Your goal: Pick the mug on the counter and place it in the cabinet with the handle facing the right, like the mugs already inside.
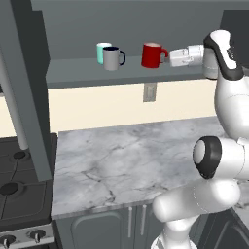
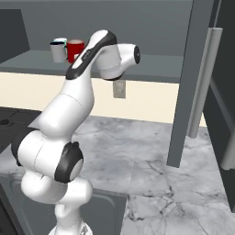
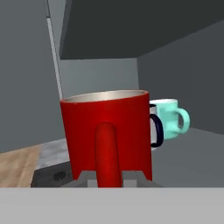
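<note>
A: Any writing on the mugs?

B: None that can be read. On the cabinet (image 1: 73, 29) shelf, left to right: a teal mug (image 1: 101, 52), smooth and rounded, then a grey mug (image 1: 113, 58) with a dark loop handle, just in front of it.

A: And the red one?

B: The mug (image 1: 152, 55) is glossy red with a pale inside, upright near the shelf's front edge, right of the grey one and apart from it. Its handle (image 1: 164, 53) points right.

A: The end effector?

B: The end effector (image 1: 169, 58) is level at the handle, closed on it; in the hand view the loop (image 3: 107, 154) rises between the tips.

A: Below?

B: The veined marble surface (image 1: 126, 160).
</note>
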You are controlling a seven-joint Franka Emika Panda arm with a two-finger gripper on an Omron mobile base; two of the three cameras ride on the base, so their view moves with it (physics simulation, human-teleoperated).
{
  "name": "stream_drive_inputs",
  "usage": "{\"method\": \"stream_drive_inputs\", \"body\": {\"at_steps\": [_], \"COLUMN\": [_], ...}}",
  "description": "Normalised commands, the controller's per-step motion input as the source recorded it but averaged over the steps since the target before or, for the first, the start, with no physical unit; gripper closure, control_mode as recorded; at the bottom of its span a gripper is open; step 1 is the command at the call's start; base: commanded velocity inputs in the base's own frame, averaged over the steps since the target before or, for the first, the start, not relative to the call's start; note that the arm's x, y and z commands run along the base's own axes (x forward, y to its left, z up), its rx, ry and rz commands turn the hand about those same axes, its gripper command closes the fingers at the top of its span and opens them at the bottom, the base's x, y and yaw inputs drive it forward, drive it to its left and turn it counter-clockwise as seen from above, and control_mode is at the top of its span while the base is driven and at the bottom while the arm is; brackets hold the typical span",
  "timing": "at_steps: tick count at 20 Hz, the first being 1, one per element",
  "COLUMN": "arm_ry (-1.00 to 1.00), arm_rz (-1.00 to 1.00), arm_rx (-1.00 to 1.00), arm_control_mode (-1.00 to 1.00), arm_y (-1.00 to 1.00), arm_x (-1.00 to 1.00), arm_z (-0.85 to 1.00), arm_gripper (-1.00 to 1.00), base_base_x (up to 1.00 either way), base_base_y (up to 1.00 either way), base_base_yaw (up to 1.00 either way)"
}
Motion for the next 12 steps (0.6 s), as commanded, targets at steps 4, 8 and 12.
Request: {"method": "stream_drive_inputs", "body": {"at_steps": [4,8,12], "arm_ry": [0.01,0.02,0.01], "arm_rz": [-0.01,-0.04,-0.05], "arm_rx": [-0.02,-0.05,-0.05], "arm_control_mode": [-1.00,-1.00,-1.00], "arm_y": [0.00,0.00,0.00], "arm_x": [0.10,0.07,0.10], "arm_z": [0.00,0.00,0.00], "arm_gripper": [1.00,1.00,1.00], "base_base_x": [0.00,0.00,0.00], "base_base_y": [0.00,0.00,0.00], "base_base_yaw": [0.00,0.00,0.00]}}
